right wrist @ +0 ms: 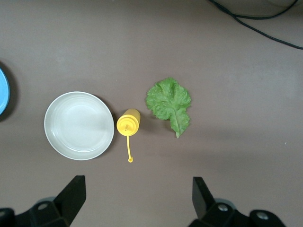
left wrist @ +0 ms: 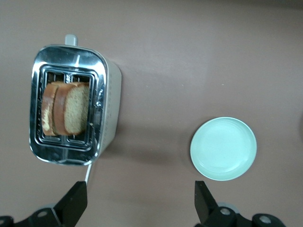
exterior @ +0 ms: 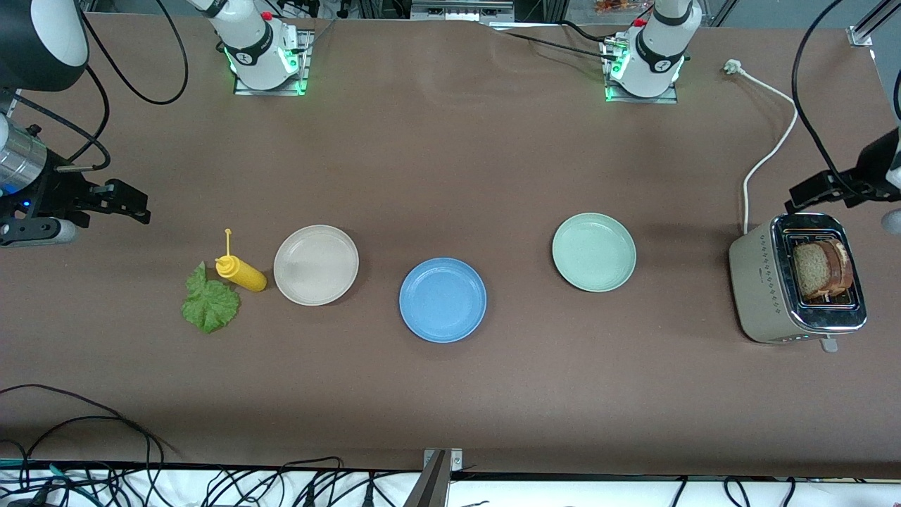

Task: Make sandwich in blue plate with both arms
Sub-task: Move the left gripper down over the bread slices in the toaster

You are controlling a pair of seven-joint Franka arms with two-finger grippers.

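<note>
The blue plate (exterior: pixel 443 300) sat bare at the middle of the table, nothing on it at all, so the sandwich was not yet begun. Its parts lay scattered: two slices of bread (exterior: pixel 821 267) stood upright in the toaster (exterior: pixel 799 279) at the left arm's end, and the lettuce leaf (exterior: pixel 209 305) lay flat at the right arm's end, beside the yellow sauce bottle (exterior: pixel 241 272) that stood upright there. A beige plate (exterior: pixel 316 265) sat just beside that bottle, and a pale green plate (exterior: pixel 594 251) sat between the blue one and the toaster.

And both arms were up, the right waiting and the left already moving! The left gripper (left wrist: pixel 139 205) hung over the table near the toaster, fingers spread wide and empty. The right gripper (right wrist: pixel 137 203) hovered high at its own end, over the table by the lettuce and bottle, fingers wide apart too, holding nothing.

So this looked like the opening step, the first reach. The likely call: the left gripper drops onto the toaster and pinches one slice by its top edge, lifting straight up to clear the slot, then carries it to the blue plate.
</note>
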